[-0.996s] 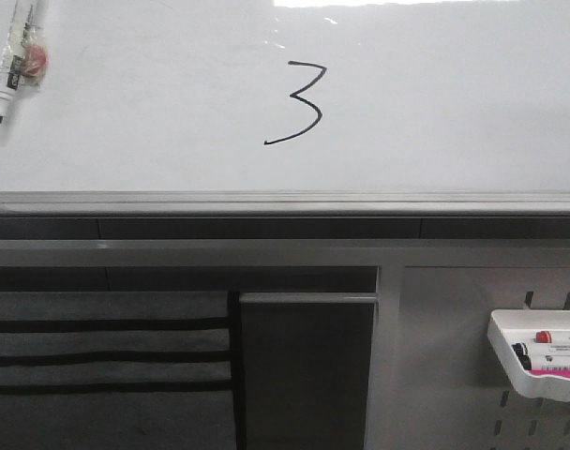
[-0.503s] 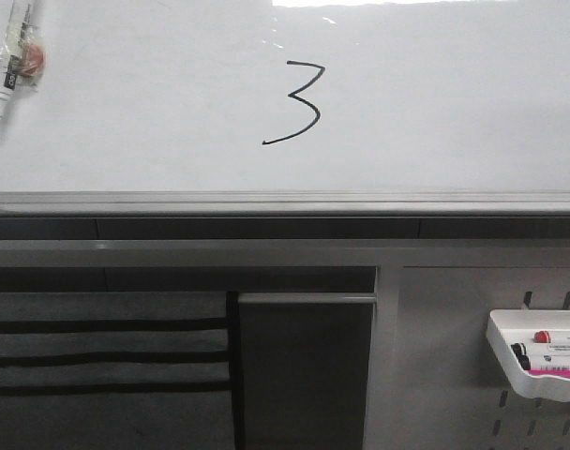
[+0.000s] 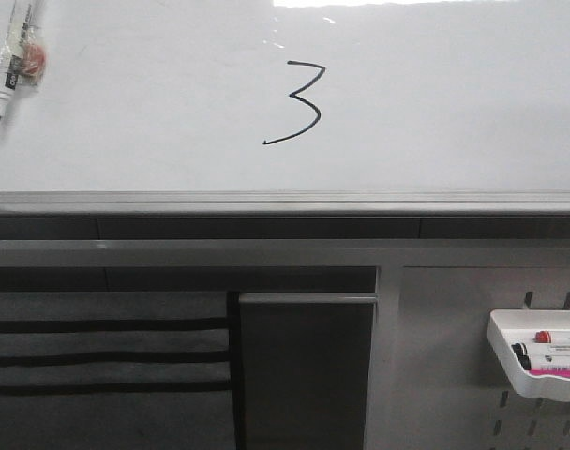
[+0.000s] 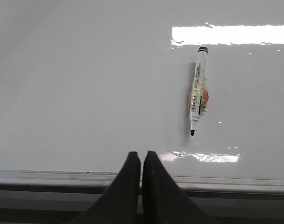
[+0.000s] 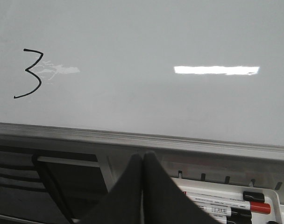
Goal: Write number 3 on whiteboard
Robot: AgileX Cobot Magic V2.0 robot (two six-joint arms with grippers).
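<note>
A thin black number 3 (image 3: 299, 101) stands on the glossy whiteboard (image 3: 454, 112), a little left of centre in the front view; the right wrist view has the number 3 (image 5: 31, 73) too. A black-tipped marker (image 3: 13, 61) sticks to the board at the far left, uncapped tip down, and appears as the marker (image 4: 198, 90) in the left wrist view. My left gripper (image 4: 141, 156) is shut and empty, near the board's bottom rail and apart from the marker. My right gripper (image 5: 143, 157) is shut and empty, below the rail. Neither gripper shows in the front view.
The grey metal rail (image 3: 285, 202) runs under the board. A small white tray (image 3: 538, 361) with red-capped and black-capped markers hangs on a perforated panel at lower right. A dark panel (image 3: 304, 370) and grey striped slats (image 3: 107, 356) lie below.
</note>
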